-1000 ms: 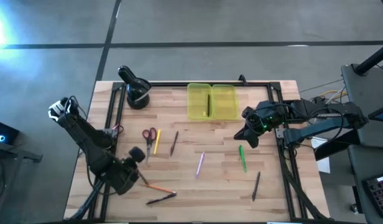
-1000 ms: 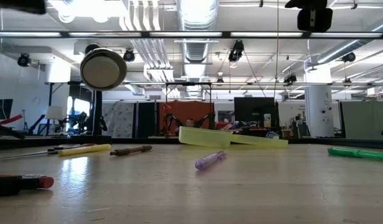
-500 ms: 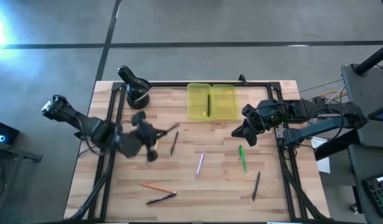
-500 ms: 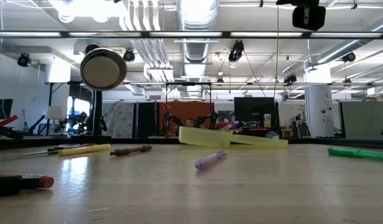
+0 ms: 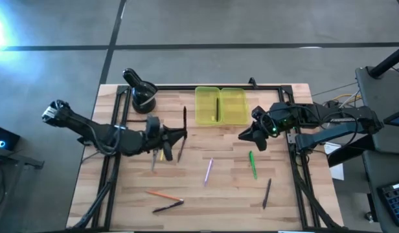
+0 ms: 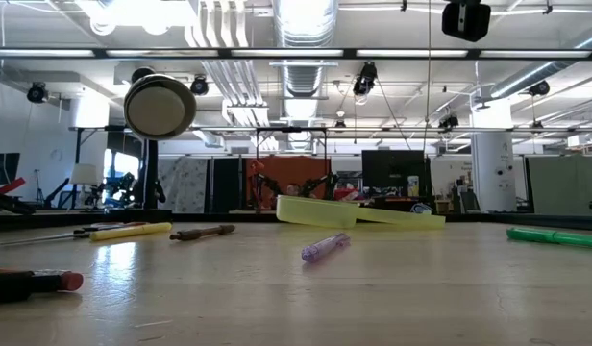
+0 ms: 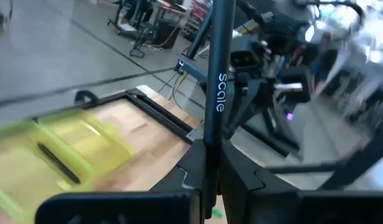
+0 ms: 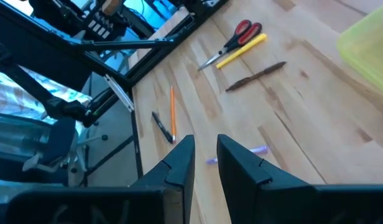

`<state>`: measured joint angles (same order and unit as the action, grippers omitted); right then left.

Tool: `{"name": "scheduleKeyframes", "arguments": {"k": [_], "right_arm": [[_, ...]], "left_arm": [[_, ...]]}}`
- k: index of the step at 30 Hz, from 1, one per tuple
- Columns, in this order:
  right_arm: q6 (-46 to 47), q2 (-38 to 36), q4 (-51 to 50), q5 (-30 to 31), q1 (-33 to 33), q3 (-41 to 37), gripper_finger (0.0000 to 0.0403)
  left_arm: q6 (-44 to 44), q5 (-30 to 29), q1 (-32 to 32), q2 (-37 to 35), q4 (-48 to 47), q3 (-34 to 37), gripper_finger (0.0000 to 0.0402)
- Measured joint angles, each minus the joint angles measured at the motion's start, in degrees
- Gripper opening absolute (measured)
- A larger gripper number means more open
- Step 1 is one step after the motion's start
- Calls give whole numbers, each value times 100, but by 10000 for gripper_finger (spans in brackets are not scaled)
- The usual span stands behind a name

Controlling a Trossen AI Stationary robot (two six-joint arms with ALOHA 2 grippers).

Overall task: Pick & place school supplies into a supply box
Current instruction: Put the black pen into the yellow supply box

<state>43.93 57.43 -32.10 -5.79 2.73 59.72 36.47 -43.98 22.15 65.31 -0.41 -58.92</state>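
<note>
The left arm reaches in from 9 o'clock, stretched high and almost level over the worktop [image 5: 284, 194]. Its left gripper [image 5: 180, 134] sits left of centre, clamped tight on a black pen [image 5: 184, 120] that stands up between the fingers; the left wrist view shows the pen [image 7: 214, 99] rising straight from the shut fingers. The right arm comes in from 3 o'clock, its right gripper [image 5: 246, 136] hanging just below the box's right half, fingers parted a little with nothing between them, as the right wrist view [image 8: 206, 160] shows.

The yellow box [image 5: 221, 105] lies open at 12 o'clock with one dark pen [image 5: 217, 109] in its left half. A black round holder [image 5: 142, 96] stands at 11 o'clock. Under the left arm lie the scissors [image 8: 231, 42], a yellow pen [image 8: 242, 50] and a brown pencil [image 5: 181, 149]. A pink pen [image 5: 208, 170] lies near the centre, a green pen [image 5: 252, 165] to its right, a black pen at 5 o'clock [image 5: 267, 193], and an orange pencil [image 5: 163, 195] with another black pen [image 5: 168, 207] at 7 o'clock. Nothing lies between the held pen and the box.

A second ago the left gripper was down at 7 o'clock by the orange pencil; it has since swung up toward the box, carrying the pen. The right gripper has barely shifted.
</note>
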Motion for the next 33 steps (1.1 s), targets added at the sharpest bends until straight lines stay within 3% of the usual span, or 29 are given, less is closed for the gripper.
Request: {"name": "scheduleKeyframes", "arguments": {"k": [6, 13, 18, 24, 27, 33], "right_arm": [[-26, -40, 21, 1, 1, 0, 61], [-97, -236, 101, 593, 3, 0, 61], [-60, -493, 75, 951, 51, 0, 61], [0, -827, -437, 1898, 255, 0, 61], [292, -966, -830, 2199, 310, -4, 61], [587, -1170, -1152, 2248, 333, -107, 61]], "left_arm": [[1496, 202, -240, 290, 507, 319, 8], [1899, 497, -817, 797, 956, 338, 8], [2403, 1333, -1502, 1233, 969, 131, 8], [2644, 1991, -2108, 1915, 916, -258, 8], [2756, 2268, -2325, 2307, 512, -631, 8], [2900, 2226, -2643, 3242, -1264, -1886, 8]]}}
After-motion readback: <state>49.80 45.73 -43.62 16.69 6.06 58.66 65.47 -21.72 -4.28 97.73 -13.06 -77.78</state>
